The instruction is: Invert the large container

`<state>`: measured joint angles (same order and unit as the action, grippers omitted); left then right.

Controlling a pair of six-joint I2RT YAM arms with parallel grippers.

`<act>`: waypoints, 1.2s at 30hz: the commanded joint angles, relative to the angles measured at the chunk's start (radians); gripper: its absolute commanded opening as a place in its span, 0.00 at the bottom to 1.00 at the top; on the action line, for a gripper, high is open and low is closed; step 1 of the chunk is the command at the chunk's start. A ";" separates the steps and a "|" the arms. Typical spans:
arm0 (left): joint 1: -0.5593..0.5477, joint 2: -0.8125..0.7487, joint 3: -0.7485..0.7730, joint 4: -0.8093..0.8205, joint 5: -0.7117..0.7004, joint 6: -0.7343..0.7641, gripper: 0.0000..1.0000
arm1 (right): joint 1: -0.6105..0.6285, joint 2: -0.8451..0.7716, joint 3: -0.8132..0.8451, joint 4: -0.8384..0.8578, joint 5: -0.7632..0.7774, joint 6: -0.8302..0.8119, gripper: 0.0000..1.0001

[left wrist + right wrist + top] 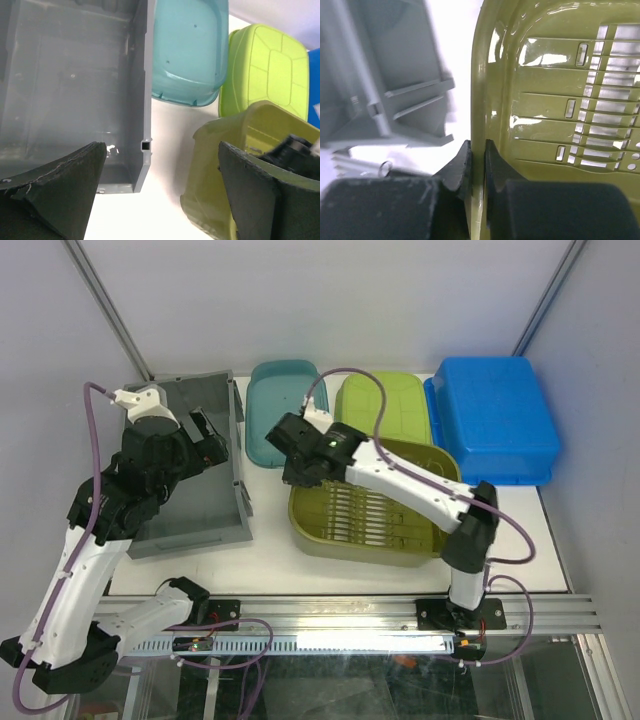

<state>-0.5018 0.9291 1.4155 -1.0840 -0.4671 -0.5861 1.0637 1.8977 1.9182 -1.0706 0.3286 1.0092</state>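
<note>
The large olive-green slotted basket (pixel 360 530) sits open side up on the white table, right of centre. My right gripper (pixel 292 472) is shut on its left rim; in the right wrist view the fingers (pixel 478 147) pinch the thin olive wall (pixel 545 100) from both sides. I cannot tell whether that edge is off the table. My left gripper (pixel 205 445) is open and empty, hovering over the right side of the grey bin (pixel 195 510). In the left wrist view its fingers (pixel 161 150) frame the gap between the grey bin (pixel 75 90) and the olive basket (pixel 225 165).
A teal tub (pixel 280 410), a lime-green tub (pixel 385 405) and a blue tub (pixel 495 420) lie upside down along the back edge. The grey bin stands close to the left of the basket, with a narrow strip of table between. Enclosure walls stand at the left, back and right.
</note>
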 commanded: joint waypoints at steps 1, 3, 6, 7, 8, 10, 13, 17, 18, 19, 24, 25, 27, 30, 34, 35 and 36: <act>0.010 0.016 0.098 0.045 -0.026 0.040 0.99 | -0.001 -0.255 -0.034 0.291 -0.172 0.050 0.00; 0.009 0.034 0.135 0.048 -0.038 0.066 0.99 | -0.003 -0.322 -0.085 0.422 -0.267 0.052 0.00; 0.009 0.066 0.215 0.040 -0.073 0.094 0.99 | -0.006 -0.379 -0.089 0.545 -0.324 0.085 0.00; 0.010 0.075 0.246 0.039 -0.079 0.100 0.99 | -0.006 -0.391 -0.080 0.577 -0.330 0.088 0.00; 0.010 0.085 0.277 0.037 -0.086 0.106 0.99 | -0.007 -0.400 -0.074 0.601 -0.331 0.090 0.00; 0.009 0.098 0.344 0.035 -0.098 0.113 0.99 | -0.014 -0.423 -0.077 0.651 -0.339 0.107 0.00; 0.009 0.102 0.392 0.044 -0.116 0.117 0.99 | -0.050 -0.487 -0.151 0.763 -0.363 0.150 0.00; 0.009 0.103 0.394 0.061 -0.087 0.116 0.99 | -0.176 -0.616 -0.390 0.955 -0.503 0.286 0.00; 0.009 0.104 0.385 0.064 -0.077 0.115 0.99 | -0.216 -0.659 -0.471 1.010 -0.538 0.335 0.00; 0.009 0.105 0.374 0.069 -0.070 0.116 0.99 | -0.262 -0.699 -0.547 1.067 -0.576 0.378 0.00; 0.009 0.106 0.313 0.113 -0.023 0.124 0.99 | -0.469 -0.889 -0.894 1.323 -0.741 0.620 0.00; 0.009 0.113 0.310 0.120 -0.011 0.124 0.99 | -0.500 -0.919 -0.941 1.336 -0.773 0.646 0.00; 0.009 0.130 0.304 0.131 0.004 0.129 0.99 | -0.556 -0.971 -1.021 1.378 -0.831 0.710 0.00; 0.009 0.150 0.284 0.165 0.031 0.132 0.99 | -0.622 -1.046 -1.147 1.503 -0.878 0.816 0.00; 0.010 0.177 0.265 0.197 0.068 0.133 0.99 | -0.701 -1.131 -1.252 1.523 -0.972 0.865 0.00; 0.010 0.182 0.261 0.200 0.072 0.134 0.99 | -0.718 -1.159 -1.275 1.513 -0.990 0.872 0.00; 0.009 0.184 0.257 0.204 0.075 0.134 0.99 | -0.735 -1.198 -1.297 1.475 -1.007 0.872 0.00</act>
<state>-0.5018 1.1110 1.6787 -0.9604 -0.4385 -0.4770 0.3756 0.7929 0.6800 0.3405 -0.5251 1.7378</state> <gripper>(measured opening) 0.990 0.099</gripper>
